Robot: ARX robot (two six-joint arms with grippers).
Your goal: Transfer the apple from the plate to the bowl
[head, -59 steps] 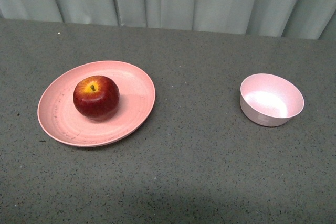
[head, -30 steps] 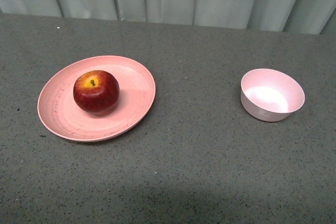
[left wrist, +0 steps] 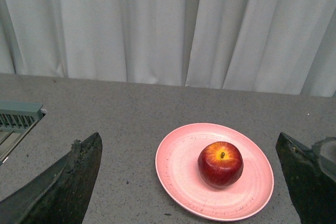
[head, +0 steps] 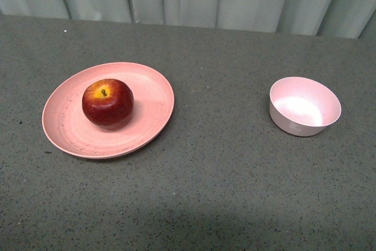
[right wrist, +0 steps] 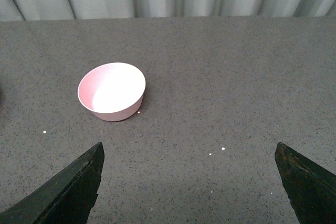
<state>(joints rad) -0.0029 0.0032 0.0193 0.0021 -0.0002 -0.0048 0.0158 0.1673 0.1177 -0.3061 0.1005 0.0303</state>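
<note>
Grey tbl (head: 223, 174) | apple (head: 107, 104) on plate (head: 64, 124) ahead of L gripper (left wrist: 187, 136), wide | R gripper (right wrist: 189, 144) wide

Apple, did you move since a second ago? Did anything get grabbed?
Nothing was grabbed or let go. Everything in the front view sits a little higher than a second ago, the table edge too, so the camera likely tipped rather than the things moving; since half a second ago nothing has shifted. The apple still sits on the plate, and the bowl is still empty, off to the side.
</note>
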